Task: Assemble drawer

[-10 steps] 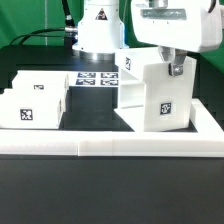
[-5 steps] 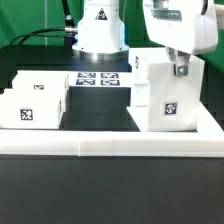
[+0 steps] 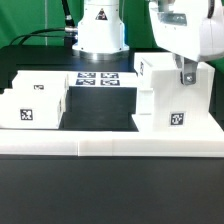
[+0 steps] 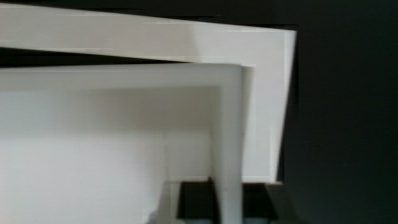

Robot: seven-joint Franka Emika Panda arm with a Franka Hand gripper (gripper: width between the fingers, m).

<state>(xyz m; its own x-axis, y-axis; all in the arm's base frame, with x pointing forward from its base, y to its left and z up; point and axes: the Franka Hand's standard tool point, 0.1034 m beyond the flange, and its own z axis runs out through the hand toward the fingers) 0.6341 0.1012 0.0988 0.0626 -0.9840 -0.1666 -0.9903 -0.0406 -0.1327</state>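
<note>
The large white drawer casing [image 3: 158, 100] stands at the exterior view's right, its square tag [image 3: 178, 118] facing the front. My gripper [image 3: 183, 76] comes down from above and is shut on the top edge of the casing's thin front wall. In the wrist view that wall [image 4: 231, 130] runs between my two dark fingers [image 4: 199, 203], with the gripper [image 4: 231, 205] closed around it. Two smaller white trays sit at the left, one behind [image 3: 42, 86] and one in front [image 3: 25, 112], each with a tag. I cannot tell whether the casing rests on the table or is slightly lifted.
The marker board [image 3: 98, 80] lies flat at the back centre, before the robot base [image 3: 100, 30]. A long low white border wall [image 3: 110, 148] runs along the front and up the right side. Dark table [image 3: 95, 110] lies between the trays and the casing.
My gripper has carried the casing toward the exterior view's right, close to the right border wall, and the casing has turned slightly. The trays have not moved.
</note>
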